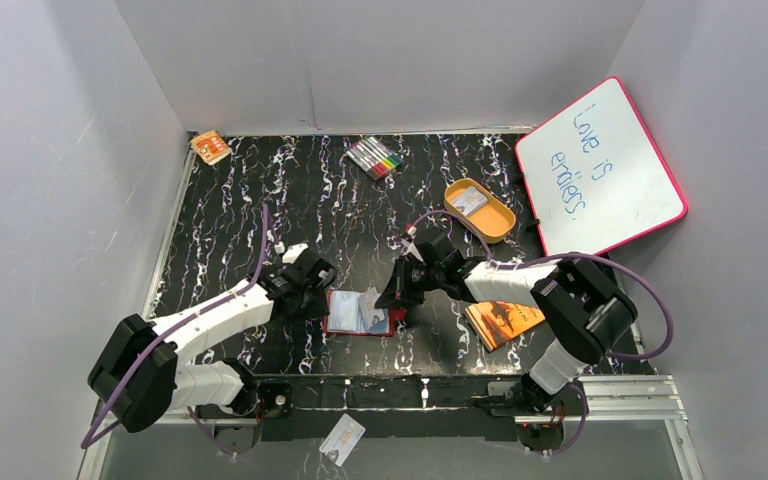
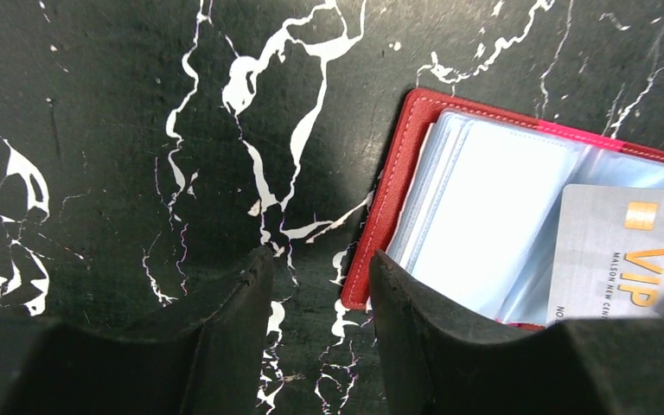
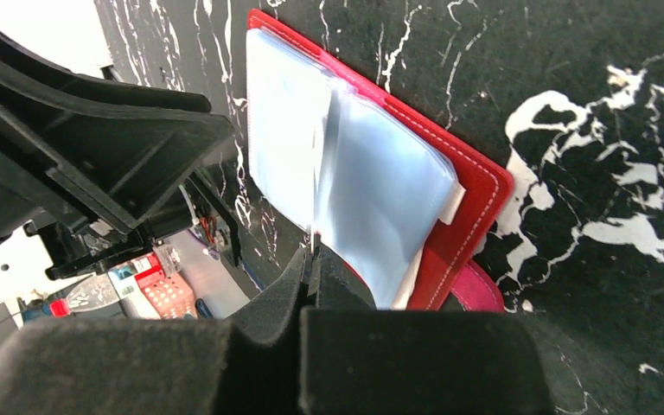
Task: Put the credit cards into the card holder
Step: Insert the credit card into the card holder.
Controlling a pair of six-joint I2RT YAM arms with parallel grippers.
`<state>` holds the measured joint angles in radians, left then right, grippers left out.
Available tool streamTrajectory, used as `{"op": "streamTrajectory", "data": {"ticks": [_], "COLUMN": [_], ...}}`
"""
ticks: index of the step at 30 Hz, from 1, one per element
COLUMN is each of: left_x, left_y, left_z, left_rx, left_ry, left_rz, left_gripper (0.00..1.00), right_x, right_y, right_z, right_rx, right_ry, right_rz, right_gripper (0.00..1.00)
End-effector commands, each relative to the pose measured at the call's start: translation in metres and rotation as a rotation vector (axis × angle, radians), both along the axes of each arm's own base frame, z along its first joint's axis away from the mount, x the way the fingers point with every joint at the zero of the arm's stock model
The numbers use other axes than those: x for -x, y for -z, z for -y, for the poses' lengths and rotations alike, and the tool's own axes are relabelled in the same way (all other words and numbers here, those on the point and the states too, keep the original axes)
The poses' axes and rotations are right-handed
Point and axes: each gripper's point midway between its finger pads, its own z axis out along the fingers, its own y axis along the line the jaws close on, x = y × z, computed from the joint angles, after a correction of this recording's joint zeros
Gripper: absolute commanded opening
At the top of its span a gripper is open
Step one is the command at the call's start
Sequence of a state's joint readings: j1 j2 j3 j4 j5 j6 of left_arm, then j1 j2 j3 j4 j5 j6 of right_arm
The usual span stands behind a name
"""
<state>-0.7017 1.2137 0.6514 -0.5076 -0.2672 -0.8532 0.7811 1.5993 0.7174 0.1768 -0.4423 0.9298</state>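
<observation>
Spread open near the front of the black, white-veined table [image 1: 240, 200], between the two arms: the card holder [image 1: 355, 320], long axis running left to right.

Dark-red leather-look cover with pale stitching and rounded corners, clear plastic sleeves fanned inside. Held by the right gripper above the sleeves, a grey credit card [image 2: 631, 251] marked "VIP" in orange, small print below reading "MALSON NEW CEN", cut off. Left gripper [image 2: 320, 277] with jaws apart astride a corner of the cover, one pad [image 2: 432, 346] over the stitching. Right gripper [image 3: 311, 268] pinched closed on the grey card's edge. Second credit card [image 1: 343, 440] on the ledge below the table, well apart.
</observation>
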Motion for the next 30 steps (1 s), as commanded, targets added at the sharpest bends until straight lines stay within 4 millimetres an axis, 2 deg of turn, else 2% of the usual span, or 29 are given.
{"op": "streamTrajectory", "data": {"ticks": [1, 9, 16, 19, 30], "left_x": [0.004, 0.011, 0.015, 0.017, 0.019], "left_y": [0.005, 0.016, 0.023, 0.025, 0.028], "left_z": [0.0, 0.0, -0.002, 0.0, 0.005], "left_rx": [0.018, 0.021, 0.017, 0.03, 0.049], "left_ry": [-0.013, -0.004, -0.003, 0.003, 0.011], "left_rz": [-0.022, -0.056, -0.072, -0.083, -0.099], "left_gripper": [0.43, 0.42, 0.42, 0.4, 0.39], "right_x": [-0.002, 0.002, -0.011, -0.01, -0.002], "right_y": [-0.011, -0.006, -0.015, -0.01, -0.005], "right_z": [-0.011, -0.013, 0.003, 0.007, -0.005], "right_rx": [-0.079, -0.083, -0.054, -0.039, -0.094], "right_ry": [-0.024, -0.039, 0.085, 0.096, 0.027], "right_rz": [0.019, -0.012, 0.077, 0.067, 0.011], "right_gripper": [0.0, 0.0, 0.0, 0.0, 0.0]}}
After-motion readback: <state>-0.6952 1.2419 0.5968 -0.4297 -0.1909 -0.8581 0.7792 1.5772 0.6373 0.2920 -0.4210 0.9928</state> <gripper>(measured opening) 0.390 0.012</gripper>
